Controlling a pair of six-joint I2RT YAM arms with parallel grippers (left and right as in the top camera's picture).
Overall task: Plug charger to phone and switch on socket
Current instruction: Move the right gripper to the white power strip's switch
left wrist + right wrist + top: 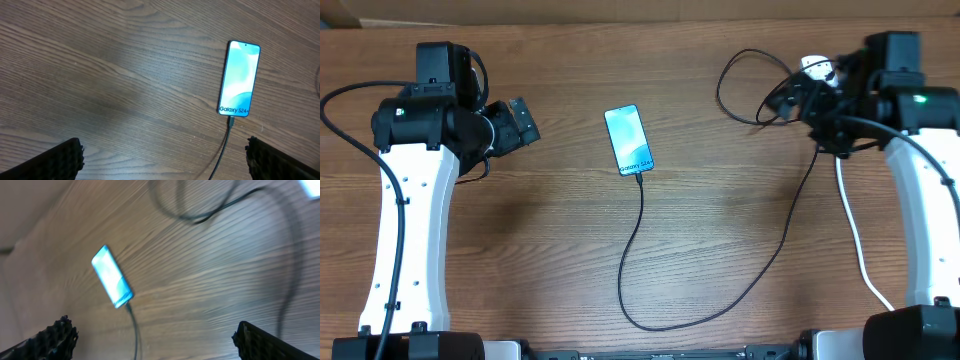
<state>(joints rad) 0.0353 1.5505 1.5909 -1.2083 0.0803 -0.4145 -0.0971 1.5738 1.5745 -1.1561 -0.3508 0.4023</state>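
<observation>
Charger (642, 215) judged limp, light; seated at six o'clock of phone (628, 140); socket (812, 65), two o'clock, likely rigid, press rather than grasp; left gripper (523, 122), right gripper (157, 342) spread wide, empty.

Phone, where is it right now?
Overhead, the phone lies flat near the table centre, with the charger meeting its near end.

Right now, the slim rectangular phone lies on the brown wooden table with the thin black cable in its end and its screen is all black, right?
Not quite. The slim rectangular phone does lie on the brown wooden table with the thin black cable in its end, but its screen is lit bright blue, not black. The left wrist view shows it clearly.
</observation>
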